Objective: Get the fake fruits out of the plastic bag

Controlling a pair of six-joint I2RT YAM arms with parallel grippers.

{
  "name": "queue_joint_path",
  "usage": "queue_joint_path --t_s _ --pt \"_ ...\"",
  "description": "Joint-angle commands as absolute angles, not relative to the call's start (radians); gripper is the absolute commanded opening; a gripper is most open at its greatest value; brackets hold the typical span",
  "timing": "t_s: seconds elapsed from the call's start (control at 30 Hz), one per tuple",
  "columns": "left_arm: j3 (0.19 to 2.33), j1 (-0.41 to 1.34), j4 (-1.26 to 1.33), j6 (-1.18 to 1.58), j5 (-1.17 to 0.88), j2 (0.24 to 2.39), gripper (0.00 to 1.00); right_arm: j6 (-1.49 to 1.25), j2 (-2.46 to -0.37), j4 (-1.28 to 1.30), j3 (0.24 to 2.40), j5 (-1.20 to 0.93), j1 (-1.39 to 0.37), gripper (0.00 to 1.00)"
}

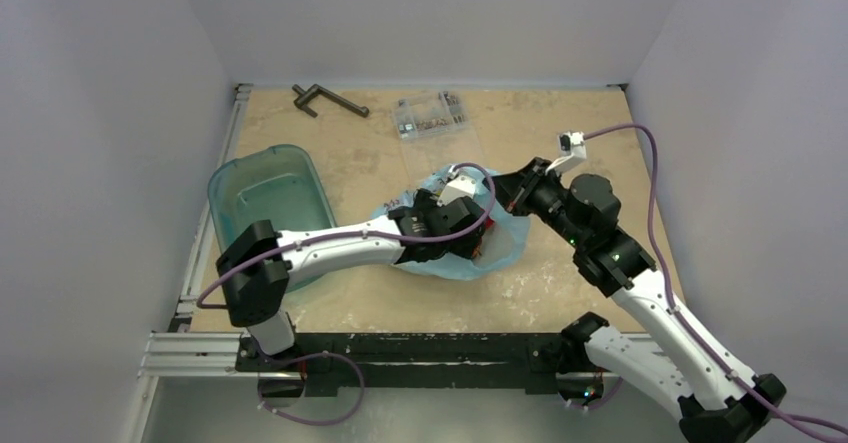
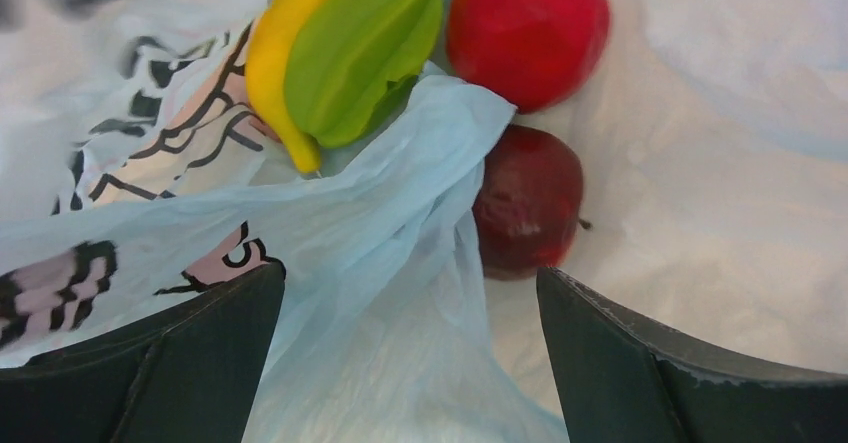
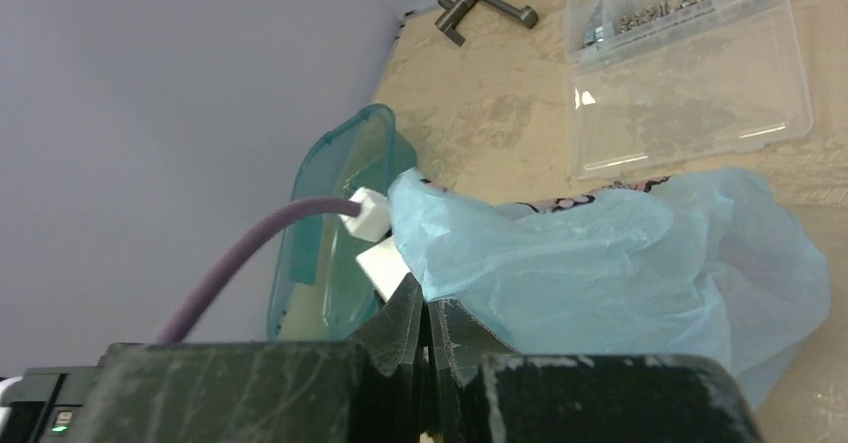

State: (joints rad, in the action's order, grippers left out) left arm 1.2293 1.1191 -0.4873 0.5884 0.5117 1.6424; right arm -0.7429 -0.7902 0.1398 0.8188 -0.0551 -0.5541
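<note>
Mostly inside the plastic bag (image 2: 400, 263): the fake fruits. Lying close together on pale film in the left wrist view: a dark red apple (image 2: 528, 203) and, just behind it, a brighter red apple (image 2: 527, 28), touching or very nearly so. To the left of these, a yellow banana (image 2: 268, 73) with a green piece (image 2: 360, 53) resting over it. Partly covered by a light-blue fold of the bag, drawn across the banana's tip and up against the dark apple's side. Marked with dark and pinkish print on a whitish panel at the left of that fold.

Just above the fold, the left gripper (image 2: 405, 293), jaws spread wide, only loose film under the gap and no fruit touched.

At the bag's right edge, the right gripper (image 3: 425, 308), fingers pressed fully together, blue film rising directly from the tips. Appears to pinch the bag's edge there and to hold it lifted.

From above, bag near the middle of the table (image 1: 380, 303), with the left arm (image 1: 330, 248) reaching in from the left and the right arm (image 1: 600, 243) from the right. Beside the bag on the left, behind the left arm, a teal tub (image 1: 270, 198). Farther back than the bag, a clear parts box (image 1: 432, 115) and a dark metal crank (image 1: 328, 101), both near the rear wall.
</note>
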Motion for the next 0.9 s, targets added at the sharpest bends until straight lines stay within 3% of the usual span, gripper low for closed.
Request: queue_joint_path --t_s 0.0,0.07,0.1,0.17,0.33,0.57,0.87 --pt "1.328 1.100 -0.619 0.667 0.680 1.772 0.99 -0.742 -0.759 0.141 0.814 -0.037 -0.548 0.00" --pt "1.344 1.085 -0.626 0.645 0.712 1.794 0.91 -0.731 -0.746 0.151 0.801 -0.004 -0.549 0.00" --pt "1.330 1.063 -0.584 0.602 0.710 1.776 0.69 -0.716 -0.737 0.173 0.794 0.033 -0.549 0.00" --pt "1.314 1.045 -0.539 0.552 0.674 1.748 0.55 -0.704 -0.726 0.183 0.785 0.067 -0.549 0.00" --pt "1.284 1.032 -0.458 0.445 0.553 1.643 0.00 -0.658 -0.721 0.225 0.774 0.196 -0.549 0.00" --pt "1.263 0.936 -0.285 0.351 0.059 1.460 0.00 -0.549 -0.742 0.335 0.870 0.427 -0.548 0.00" --pt "1.504 0.834 -0.187 0.291 -0.329 1.443 0.00 -0.397 -0.779 0.388 1.088 0.565 -0.548 0.00"
